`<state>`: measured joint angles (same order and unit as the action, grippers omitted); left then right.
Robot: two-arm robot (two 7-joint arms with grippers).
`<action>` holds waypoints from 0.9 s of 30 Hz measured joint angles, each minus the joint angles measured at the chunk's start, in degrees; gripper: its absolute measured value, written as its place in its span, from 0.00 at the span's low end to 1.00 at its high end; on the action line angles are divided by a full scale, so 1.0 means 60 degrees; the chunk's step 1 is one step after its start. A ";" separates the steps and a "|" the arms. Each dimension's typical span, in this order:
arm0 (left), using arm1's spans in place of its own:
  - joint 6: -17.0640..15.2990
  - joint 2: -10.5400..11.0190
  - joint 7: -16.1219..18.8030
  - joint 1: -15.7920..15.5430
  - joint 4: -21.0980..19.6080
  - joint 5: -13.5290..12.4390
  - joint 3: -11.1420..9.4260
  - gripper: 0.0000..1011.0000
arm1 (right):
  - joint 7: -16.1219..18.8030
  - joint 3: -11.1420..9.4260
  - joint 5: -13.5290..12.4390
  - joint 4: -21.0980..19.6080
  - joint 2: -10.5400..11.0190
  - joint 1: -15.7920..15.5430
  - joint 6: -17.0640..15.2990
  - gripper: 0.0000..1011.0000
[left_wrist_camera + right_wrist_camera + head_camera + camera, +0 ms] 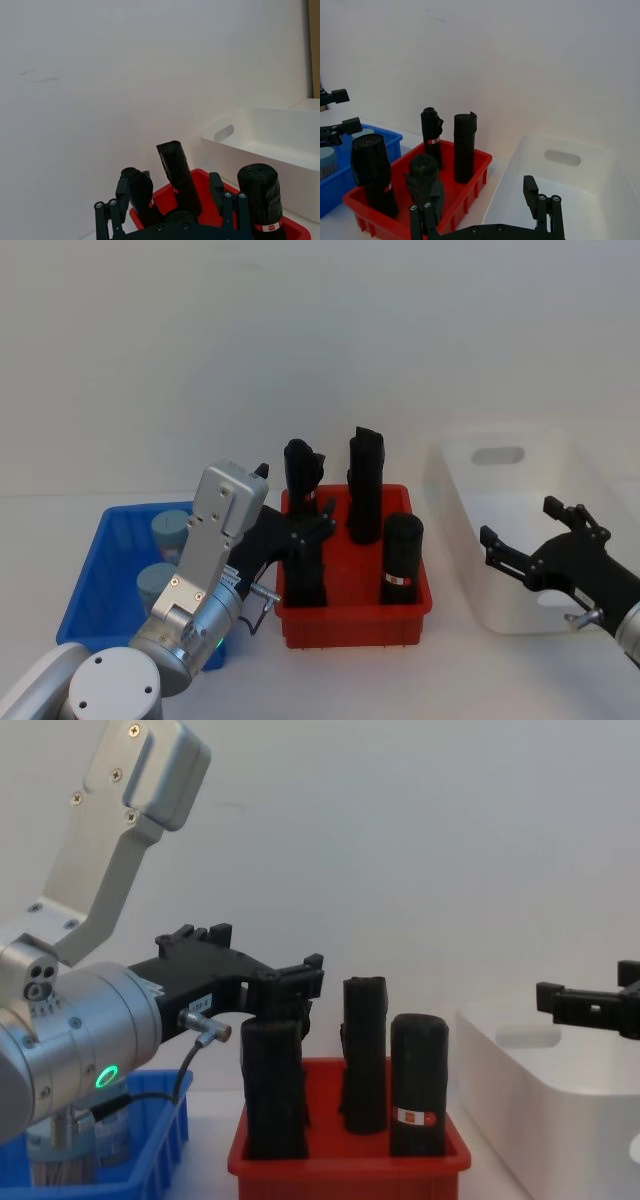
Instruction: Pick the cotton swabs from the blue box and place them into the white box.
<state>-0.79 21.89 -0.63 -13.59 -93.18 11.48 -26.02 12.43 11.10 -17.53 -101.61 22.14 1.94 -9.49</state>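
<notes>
Your left gripper [169, 182], fingers open, hangs over the red bin [352, 622]. Your right gripper [518, 522], fingers open, hangs over the white box [468, 575].

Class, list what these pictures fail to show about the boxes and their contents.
- Head view: the left arm covers part of the blue box, so its cotton swab jars cannot be counted.
- Head view: the right pincer covers part of the white box inside.
- Chest view: the label on the right-hand black roll is too small to read.
</notes>
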 joint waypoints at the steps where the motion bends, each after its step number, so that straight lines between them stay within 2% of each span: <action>1: 0.0000 0.0001 0.0000 0.0000 0.0000 0.0000 0.0000 0.99 | 0.0139 -0.0031 -0.0052 -0.0018 0.0043 0.0054 -0.0238 0.99; 4: 0.0000 0.0001 0.0000 0.0000 0.0000 0.0000 0.0001 0.99 | 0.0304 -0.0068 -0.0112 -0.0040 0.0095 0.0152 -0.0531 0.99; 6: 0.0000 0.0001 0.0000 0.0000 0.0000 0.0000 0.0000 0.99 | 0.0524 -0.0082 -0.0177 -0.0049 0.0119 0.0283 -0.0925 0.99; 13: 0.0000 0.0001 0.0000 0.0000 0.0000 0.0000 0.0000 0.99 | 0.0944 0.0028 -0.0163 -0.0003 0.0016 0.0587 -0.1489 0.99; 24: 0.0000 0.0001 0.0000 0.0000 0.0000 0.0000 0.0000 0.99 | 0.1164 0.0422 0.0252 0.0237 -0.0405 0.0912 -0.1652 0.99; 27: 0.0000 0.0000 0.0000 0.0000 0.0000 0.0000 0.0000 0.99 | 0.1110 0.0589 0.0537 0.0381 -0.0595 0.1010 -0.1604 0.99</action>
<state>-0.79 21.89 -0.63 -13.59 -93.18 11.48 -26.03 19.09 14.63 -14.31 -99.32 18.57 8.00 -19.11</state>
